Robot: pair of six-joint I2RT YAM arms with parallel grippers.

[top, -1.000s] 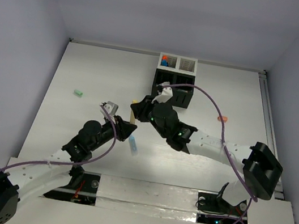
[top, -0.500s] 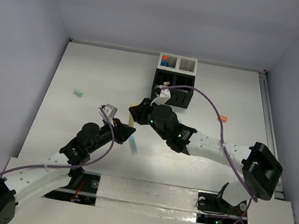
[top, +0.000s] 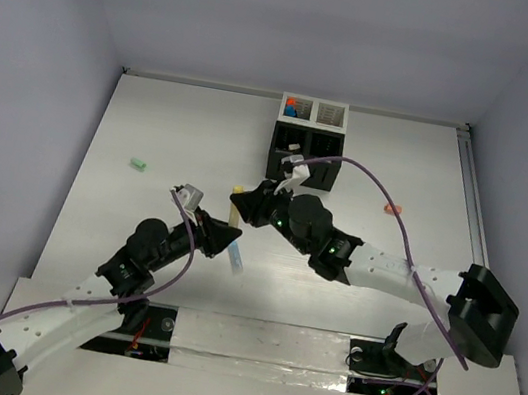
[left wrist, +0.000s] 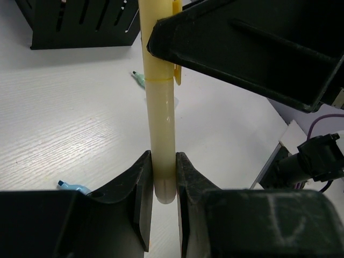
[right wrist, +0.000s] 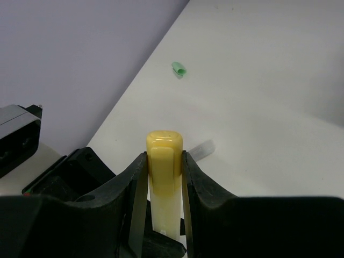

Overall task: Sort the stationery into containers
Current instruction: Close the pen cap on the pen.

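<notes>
Both grippers hold one yellow highlighter [top: 234,213] over the table's middle. My left gripper [left wrist: 163,164] is shut on its pale body end [left wrist: 160,113]. My right gripper [right wrist: 164,161] is shut on its darker yellow cap [right wrist: 164,145]. In the top view the left gripper [top: 225,237] and right gripper [top: 246,198] face each other. The organizer stands at the back, black part [top: 303,162] joined to white part [top: 312,111], with orange and blue caps showing in the white part. A blue highlighter [top: 234,259] lies near the left gripper.
A small green piece [top: 137,164] lies on the left; it also shows in the right wrist view [right wrist: 178,69]. A small orange item [top: 392,209] lies on the right. A teal piece [left wrist: 138,79] and the black organizer [left wrist: 80,21] show in the left wrist view. A clear cap [right wrist: 200,148] lies below.
The right arm's elbow and forearm have swung to the right, and the left arm has drawn back slightly. Both grippers keep their hold on the yellow highlighter.
</notes>
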